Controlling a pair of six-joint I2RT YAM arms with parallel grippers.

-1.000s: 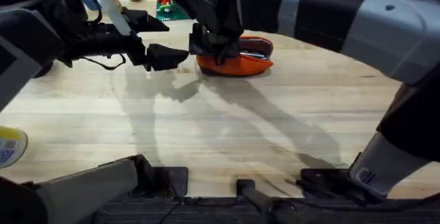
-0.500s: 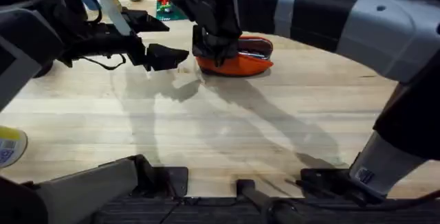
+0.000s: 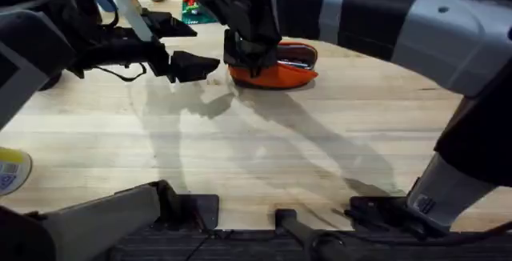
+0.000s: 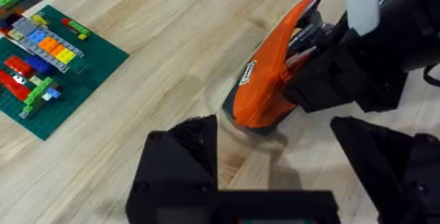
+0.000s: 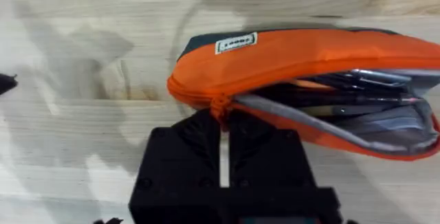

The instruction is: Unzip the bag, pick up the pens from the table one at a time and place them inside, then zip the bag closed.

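The light wooden surface (image 3: 264, 157) is seen from overhead, with both arms extended to its far side. The right arm is reached across the middle, and the right gripper (image 5: 221, 141) is positioned at the end of the bag (image 3: 276, 67). Its jaws are brought almost together, pinched on the orange zipper end (image 5: 220, 104) of the bag. The bag is lying on its side on the far middle of the surface, its top gaping open, with dark pens (image 5: 344, 97) visible inside against a grey lining. The left gripper (image 4: 282, 162) is held just beside the bag, apart from it, jaws spread wide and holding nothing. A green brick baseplate (image 4: 48, 66) is located farther off.
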